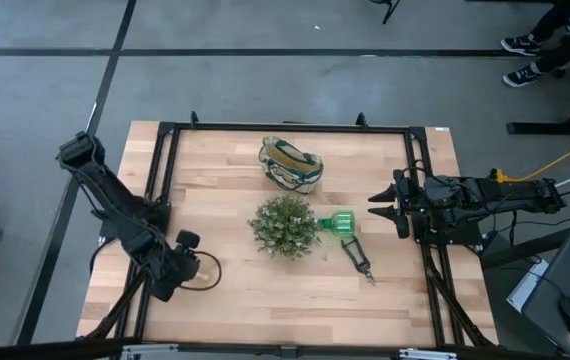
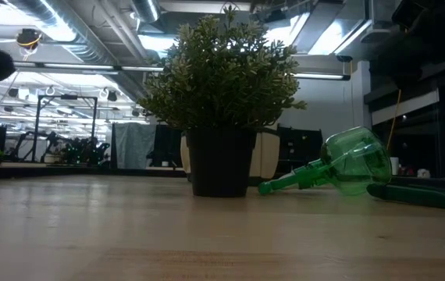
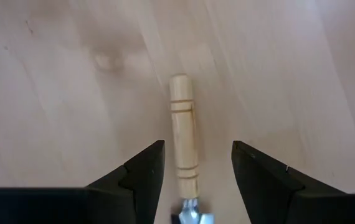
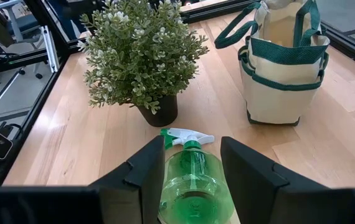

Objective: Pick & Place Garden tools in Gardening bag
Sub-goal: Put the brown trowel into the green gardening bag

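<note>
My left gripper (image 3: 193,168) is open near the table's front left (image 1: 187,262), pointing down. Its fingers stand on either side of a pale wooden tool handle (image 3: 182,130) lying on the table, with a bit of metal (image 3: 190,214) at the near end. I see no touch. My right gripper (image 4: 193,168) is open and empty at the table's right side (image 1: 379,205), apart from the green spray bottle (image 4: 193,180) that lies on its side (image 1: 340,225). The cream bag with green trim (image 1: 290,165) stands at the far middle. Dark shears (image 1: 360,258) lie on the table.
A bushy potted plant (image 1: 285,225) stands at the table's middle, between the bag and the front, right beside the spray bottle's nozzle (image 4: 187,135). A black frame (image 1: 165,130) runs around the table. People's feet (image 1: 525,60) show beyond the far right corner.
</note>
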`<state>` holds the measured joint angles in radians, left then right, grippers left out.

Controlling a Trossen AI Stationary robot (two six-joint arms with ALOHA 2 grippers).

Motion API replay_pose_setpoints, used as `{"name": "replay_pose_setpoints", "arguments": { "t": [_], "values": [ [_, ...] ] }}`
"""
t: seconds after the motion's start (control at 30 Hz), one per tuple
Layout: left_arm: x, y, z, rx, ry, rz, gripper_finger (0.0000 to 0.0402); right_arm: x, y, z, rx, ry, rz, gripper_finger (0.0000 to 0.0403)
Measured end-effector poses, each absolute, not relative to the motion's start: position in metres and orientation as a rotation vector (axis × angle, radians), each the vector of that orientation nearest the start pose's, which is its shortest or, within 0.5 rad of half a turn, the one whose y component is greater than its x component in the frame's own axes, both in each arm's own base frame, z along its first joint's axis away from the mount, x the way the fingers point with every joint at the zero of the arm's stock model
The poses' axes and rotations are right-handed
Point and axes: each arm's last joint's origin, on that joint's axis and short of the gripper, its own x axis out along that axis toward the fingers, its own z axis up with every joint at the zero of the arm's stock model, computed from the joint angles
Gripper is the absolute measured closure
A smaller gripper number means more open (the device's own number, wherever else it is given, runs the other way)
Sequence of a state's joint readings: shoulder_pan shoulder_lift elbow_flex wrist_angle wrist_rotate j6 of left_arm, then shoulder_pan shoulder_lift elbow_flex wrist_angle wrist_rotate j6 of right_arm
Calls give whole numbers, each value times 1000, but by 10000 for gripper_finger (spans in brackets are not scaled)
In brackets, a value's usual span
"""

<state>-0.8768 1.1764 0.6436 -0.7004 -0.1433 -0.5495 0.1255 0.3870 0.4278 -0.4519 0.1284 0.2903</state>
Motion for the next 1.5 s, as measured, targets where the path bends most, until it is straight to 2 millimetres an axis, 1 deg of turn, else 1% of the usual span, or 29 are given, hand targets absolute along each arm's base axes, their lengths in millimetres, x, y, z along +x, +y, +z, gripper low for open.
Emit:
{"name": "replay_pose_setpoints", "arguments": {
  "t": [0.23,0.37,0.5,0.9,1.03,1.3,1.4,1.5],
  "values": [
    [119,-145,162,27,1139,-201,219,106,10,235,234,404,-62,243],
    [115,-140,150,35,1103,-148,219,106,10,235,234,404,-62,243],
    [113,-137,141,24,1091,-150,219,106,10,235,234,404,-62,243],
    [116,-141,141,-15,1060,-178,219,106,10,235,234,404,-62,243],
    [117,-142,135,8,1077,-165,219,106,10,235,234,404,-62,243],
    [122,-149,118,54,1109,-135,220,106,10,235,234,403,-62,243],
    [124,-151,117,57,1097,-127,221,106,10,235,234,404,-62,243],
    [124,-151,117,67,1087,-140,234,106,10,235,234,403,-62,243]
  ]
}}
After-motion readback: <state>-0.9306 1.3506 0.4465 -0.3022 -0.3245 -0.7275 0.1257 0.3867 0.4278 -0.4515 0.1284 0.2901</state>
